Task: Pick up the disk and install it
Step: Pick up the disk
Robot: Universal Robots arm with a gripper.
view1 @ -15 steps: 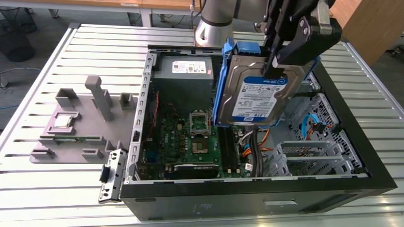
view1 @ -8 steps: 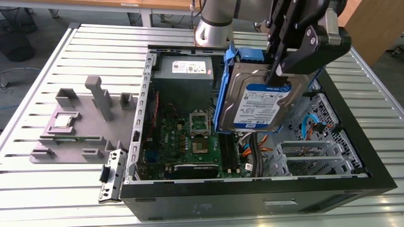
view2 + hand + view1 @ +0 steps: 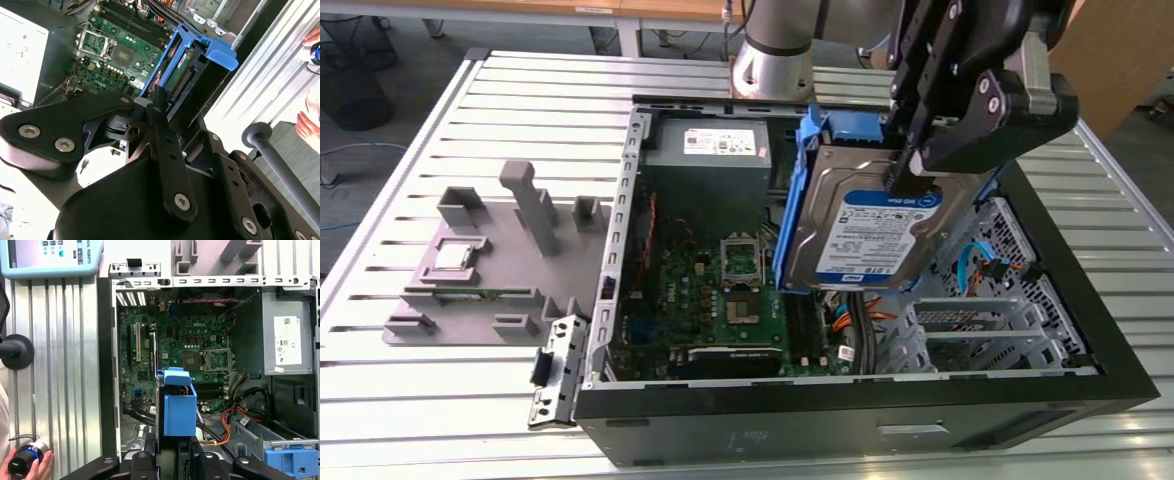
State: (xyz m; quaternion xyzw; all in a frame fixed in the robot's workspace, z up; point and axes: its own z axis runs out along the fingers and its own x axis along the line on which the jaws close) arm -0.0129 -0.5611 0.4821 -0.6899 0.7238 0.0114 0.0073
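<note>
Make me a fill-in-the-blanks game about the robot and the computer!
The gripper holds the disk ____ the open computer.
The rails on the disk's sides are ____.
The circuit board inside the computer is ____.
The grey stand sits on the table on the exterior view's ____ of the computer.
Missing words: above; blue; green; left.
</note>
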